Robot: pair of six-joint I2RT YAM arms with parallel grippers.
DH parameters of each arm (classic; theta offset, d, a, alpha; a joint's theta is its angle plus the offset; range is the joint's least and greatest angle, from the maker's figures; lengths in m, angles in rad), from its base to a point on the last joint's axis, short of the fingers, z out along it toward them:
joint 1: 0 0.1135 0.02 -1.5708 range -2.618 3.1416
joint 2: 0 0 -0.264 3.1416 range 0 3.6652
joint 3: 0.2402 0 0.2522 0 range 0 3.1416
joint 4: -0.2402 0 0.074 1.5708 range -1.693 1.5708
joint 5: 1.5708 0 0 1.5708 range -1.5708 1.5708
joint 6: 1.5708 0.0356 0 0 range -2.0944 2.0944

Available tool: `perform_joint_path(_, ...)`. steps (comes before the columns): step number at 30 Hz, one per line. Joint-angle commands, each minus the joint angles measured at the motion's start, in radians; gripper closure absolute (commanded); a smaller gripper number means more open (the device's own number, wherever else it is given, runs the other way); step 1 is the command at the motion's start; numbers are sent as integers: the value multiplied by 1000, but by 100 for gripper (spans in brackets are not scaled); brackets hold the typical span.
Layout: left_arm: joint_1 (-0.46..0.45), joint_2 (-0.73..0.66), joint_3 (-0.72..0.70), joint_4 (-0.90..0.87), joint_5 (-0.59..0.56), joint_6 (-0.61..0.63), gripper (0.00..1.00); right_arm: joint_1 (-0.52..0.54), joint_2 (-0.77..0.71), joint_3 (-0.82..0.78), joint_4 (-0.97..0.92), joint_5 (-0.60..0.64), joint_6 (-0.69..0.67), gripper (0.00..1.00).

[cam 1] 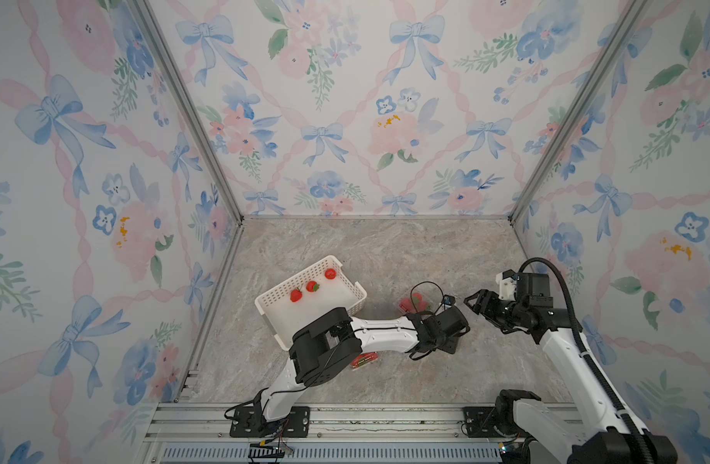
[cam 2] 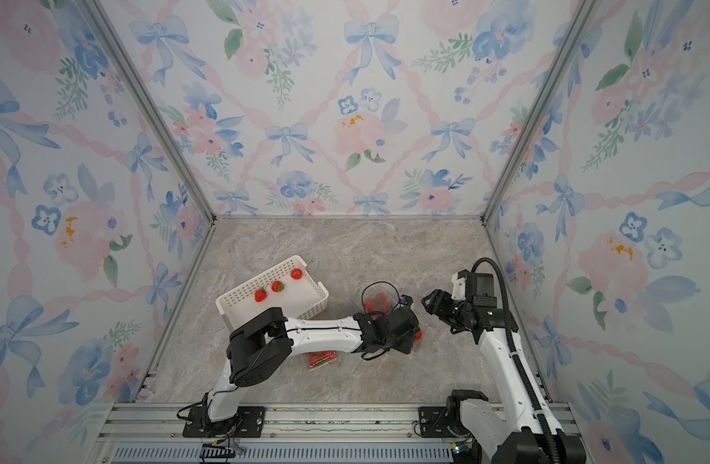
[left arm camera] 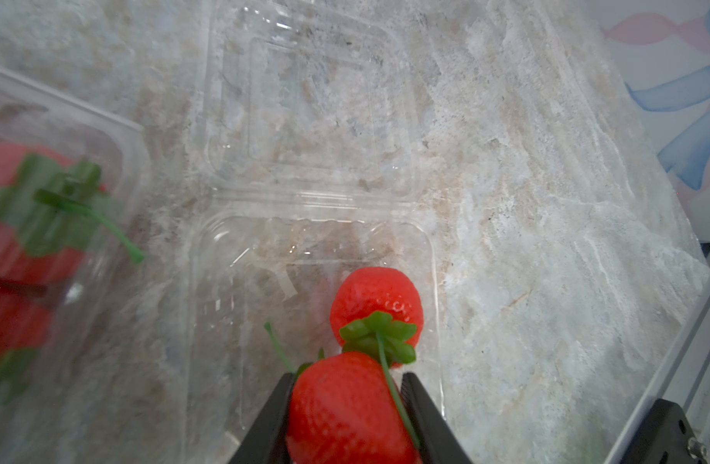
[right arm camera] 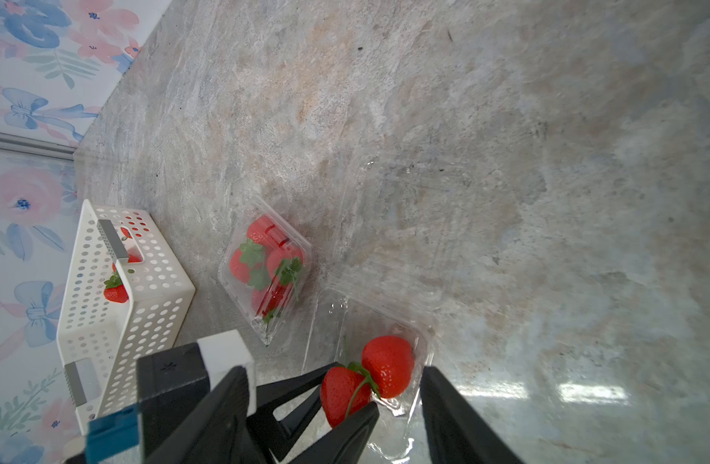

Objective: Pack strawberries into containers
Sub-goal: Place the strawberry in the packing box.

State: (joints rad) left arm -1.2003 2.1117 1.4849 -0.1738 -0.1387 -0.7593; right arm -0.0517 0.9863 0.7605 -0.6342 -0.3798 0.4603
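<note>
Strawberry (left arm camera: 345, 413) nearest the lens: left tool (left arm camera: 347, 379) clamped across its broad middle, stem trailing free, held low over the open clear punnet (left arm camera: 194, 289) right of centre on the counter (left arm camera: 526, 201). One berry (left arm camera: 375, 299) already lies inside. Right tool (cam 1: 476, 307) spread wide, empty, just right of the punnet. Three berries lie in the white perforated basket (cam 1: 293, 281), far left. Judgement: berries look light, glossy, likely slippery, so grip the widest flank, never stem or cap. Punnet looks thin, flexible, liable to skid; release low and avoid its walls.
</note>
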Motion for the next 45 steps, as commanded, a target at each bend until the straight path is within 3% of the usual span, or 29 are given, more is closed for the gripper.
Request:
perform_joint_path(1,9,-2,-8,-4,-11,12,63,-6,6,-10,12,-14,-12,30)
perform_joint_path(39,15,4,-9,-4,-7,11,64,-6,23,-17,29,-22,-9,31)
perform_joint_path(45,17,6,-9,-4,-6,11,54,-6,27,-16,31,-22,-9,31)
